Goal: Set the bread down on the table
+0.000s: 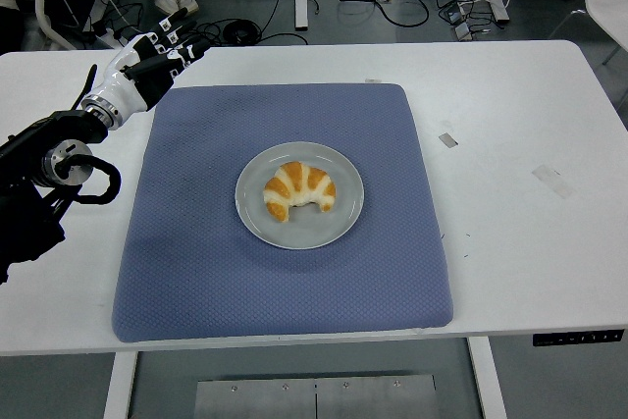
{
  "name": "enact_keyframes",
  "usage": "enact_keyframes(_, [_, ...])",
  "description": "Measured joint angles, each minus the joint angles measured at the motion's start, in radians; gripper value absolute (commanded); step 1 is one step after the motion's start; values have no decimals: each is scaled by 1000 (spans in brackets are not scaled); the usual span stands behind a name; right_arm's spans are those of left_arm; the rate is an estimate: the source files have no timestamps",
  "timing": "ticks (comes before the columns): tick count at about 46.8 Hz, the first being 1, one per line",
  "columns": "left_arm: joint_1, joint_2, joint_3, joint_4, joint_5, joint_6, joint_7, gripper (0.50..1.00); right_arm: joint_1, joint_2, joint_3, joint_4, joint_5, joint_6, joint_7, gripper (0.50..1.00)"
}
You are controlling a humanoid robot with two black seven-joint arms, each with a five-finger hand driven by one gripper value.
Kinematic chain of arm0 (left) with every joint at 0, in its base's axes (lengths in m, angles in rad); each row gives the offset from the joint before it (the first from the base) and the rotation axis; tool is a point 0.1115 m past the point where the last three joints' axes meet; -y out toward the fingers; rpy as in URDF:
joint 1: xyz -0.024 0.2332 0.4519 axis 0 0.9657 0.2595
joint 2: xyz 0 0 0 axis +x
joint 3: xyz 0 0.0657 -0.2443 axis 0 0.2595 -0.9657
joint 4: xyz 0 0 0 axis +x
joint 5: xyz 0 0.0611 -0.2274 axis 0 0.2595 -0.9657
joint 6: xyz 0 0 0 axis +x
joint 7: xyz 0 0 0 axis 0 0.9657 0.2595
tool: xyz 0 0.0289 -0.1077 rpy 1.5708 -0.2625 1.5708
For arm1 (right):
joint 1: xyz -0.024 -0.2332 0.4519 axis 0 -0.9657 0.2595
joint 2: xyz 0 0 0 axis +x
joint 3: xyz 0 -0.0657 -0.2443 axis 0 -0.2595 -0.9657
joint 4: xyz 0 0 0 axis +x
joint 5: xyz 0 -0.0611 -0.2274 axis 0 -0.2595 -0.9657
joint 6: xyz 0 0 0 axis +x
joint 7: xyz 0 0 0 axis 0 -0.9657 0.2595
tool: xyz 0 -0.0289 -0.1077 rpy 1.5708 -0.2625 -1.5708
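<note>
While the bread (299,189) sits on the grey plate (345,226), nothing has been picked up yet, so the task looks to be at its start: the reach stage.

Head view, the only one. White surface (510,144) carries a blue mat (196,272); the plate is at the mat's middle, and the bread, a croissant-shaped piece with pale stripes, lies at the plate's centre, its ends pointing toward 6 o'clock. Left hand (152,61) hangs at about 10 o'clock from the plate, over the mat's far-left corner, well apart from the bread. Its fingers are extended and loose, gripping nothing. The left arm comes in from the left edge, with a cable loop near the wrist. Right arm is not in sight at all.

Small bits of tape lie on the bare surface at about 3 o'clock from the plate. Cables and chair legs show on the floor beyond the far edge.

Judgement: next move calls for the left hand to travel toward 4 o'clock, come down over the bread, close fingers around its curved body and lift it clear of the rim. Then set it on bare white surface. The mat covers most of the middle, so free space is at the left strip or the wide right side; the left strip is nearer this arm.
</note>
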Motion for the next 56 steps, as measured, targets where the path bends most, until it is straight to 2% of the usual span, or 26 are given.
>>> enact_keyframes(56, [-15,4,-2,-3,4,2,-7,980,0,0,0,0,0,0,0,1000])
